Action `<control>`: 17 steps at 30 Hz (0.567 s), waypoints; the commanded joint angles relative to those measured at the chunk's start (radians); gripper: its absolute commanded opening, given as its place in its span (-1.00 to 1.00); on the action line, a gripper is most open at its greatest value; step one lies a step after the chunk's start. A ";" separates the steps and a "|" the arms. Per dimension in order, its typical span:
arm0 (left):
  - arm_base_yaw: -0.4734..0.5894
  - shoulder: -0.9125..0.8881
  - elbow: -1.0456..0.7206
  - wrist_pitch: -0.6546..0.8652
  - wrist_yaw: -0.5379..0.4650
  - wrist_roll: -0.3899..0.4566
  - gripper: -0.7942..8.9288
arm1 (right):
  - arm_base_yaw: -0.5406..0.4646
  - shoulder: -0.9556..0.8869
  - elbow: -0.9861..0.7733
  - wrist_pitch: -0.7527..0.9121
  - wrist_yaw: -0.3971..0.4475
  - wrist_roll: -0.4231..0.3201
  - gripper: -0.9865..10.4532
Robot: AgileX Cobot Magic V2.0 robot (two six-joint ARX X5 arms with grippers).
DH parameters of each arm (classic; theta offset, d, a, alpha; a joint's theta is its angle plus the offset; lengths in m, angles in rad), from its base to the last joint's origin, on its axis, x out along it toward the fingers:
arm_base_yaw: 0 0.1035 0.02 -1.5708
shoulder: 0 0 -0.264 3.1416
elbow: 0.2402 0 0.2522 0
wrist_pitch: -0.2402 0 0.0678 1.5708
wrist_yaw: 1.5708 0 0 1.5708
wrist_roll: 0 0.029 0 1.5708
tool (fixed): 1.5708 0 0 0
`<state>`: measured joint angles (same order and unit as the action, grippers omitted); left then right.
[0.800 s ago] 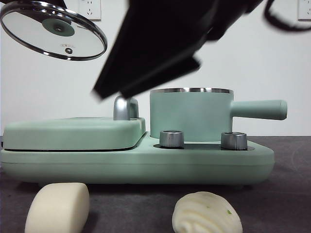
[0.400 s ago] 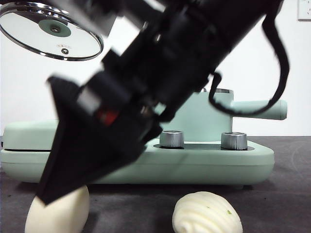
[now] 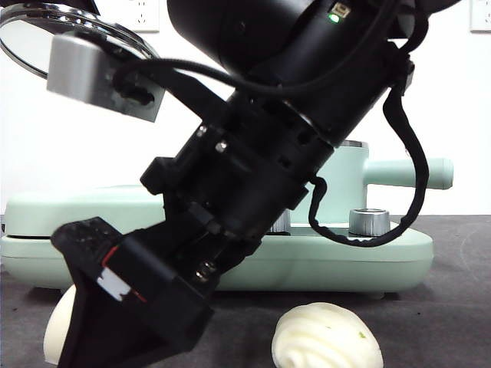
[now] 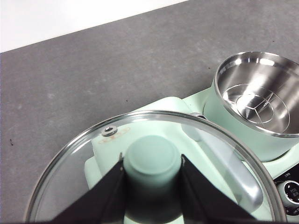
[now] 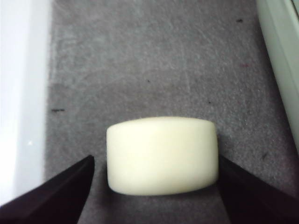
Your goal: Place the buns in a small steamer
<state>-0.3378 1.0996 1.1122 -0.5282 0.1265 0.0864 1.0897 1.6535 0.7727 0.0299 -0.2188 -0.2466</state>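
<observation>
Cream-white smooth bun (image 5: 162, 155) on grey table (image 5: 154, 60), right gripper (image 5: 156, 186) set wide with 1 jaw on each side, not touching it.
Ridged bun (image 3: 326, 337) lies on the table before the appliance base (image 3: 368, 261). Left gripper (image 4: 152, 175) clamps the green knob of the glass lid (image 4: 70, 186), held aloft; small steamer (image 4: 254, 105) stands uncovered, steel interior showing.
</observation>
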 commanded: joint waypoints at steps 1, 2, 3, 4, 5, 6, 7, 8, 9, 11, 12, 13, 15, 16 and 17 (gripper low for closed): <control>-0.003 -0.002 0.014 0.026 0.000 0.006 -0.80 | 0.019 0.023 0.015 -0.005 -0.008 0.011 -0.25; -0.003 -0.002 0.014 0.026 0.000 0.006 -0.80 | 0.022 0.020 0.015 -0.003 -0.008 0.013 -0.30; -0.003 -0.002 0.014 0.026 0.000 0.006 -0.80 | 0.022 0.015 0.016 -0.003 -0.008 0.026 -0.33; -0.003 -0.002 0.014 0.027 0.000 0.006 -0.81 | 0.022 0.009 0.019 -0.006 -0.008 0.040 -0.33; -0.003 -0.002 0.014 0.027 0.000 0.006 -0.80 | 0.022 0.003 0.022 -0.009 -0.008 0.050 -0.33; -0.003 -0.002 0.014 0.026 0.000 0.006 -0.80 | 0.022 -0.003 0.027 -0.013 -0.008 0.059 -0.33; -0.003 -0.002 0.014 0.026 0.000 0.006 -0.80 | 0.022 -0.009 0.032 -0.018 -0.008 0.068 -0.33; -0.003 -0.002 0.014 0.026 0.000 0.006 -0.80 | 0.022 -0.016 0.039 -0.026 -0.007 0.079 -0.33; -0.003 -0.002 0.014 0.026 0.000 0.006 -0.80 | 0.022 -0.022 0.044 -0.033 -0.008 0.089 -0.33; -0.003 -0.002 0.014 0.026 0.000 0.006 -0.80 | 0.021 -0.044 0.056 -0.053 -0.008 0.115 -0.33; -0.003 -0.002 0.014 0.026 0.000 0.006 -0.81 | 0.020 -0.058 0.061 -0.067 -0.008 0.126 -0.33; -0.003 -0.002 0.014 0.026 0.000 0.006 -0.80 | 0.020 -0.074 0.067 -0.084 -0.008 0.140 -0.33; -0.003 -0.002 0.014 0.026 0.000 0.006 -0.80 | 0.019 -0.112 0.079 -0.130 -0.005 0.165 -0.33; -0.003 -0.002 0.014 0.027 0.000 0.006 -0.80 | 0.018 -0.136 0.087 -0.164 0.003 0.181 -0.33; -0.003 -0.002 0.014 0.027 0.000 0.006 -0.81 | 0.018 -0.154 0.094 -0.195 0.013 0.195 -0.33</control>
<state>-0.3378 1.0996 1.1122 -0.5285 0.1261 0.0864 1.0977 1.5032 0.8478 -0.1471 -0.2115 -0.0986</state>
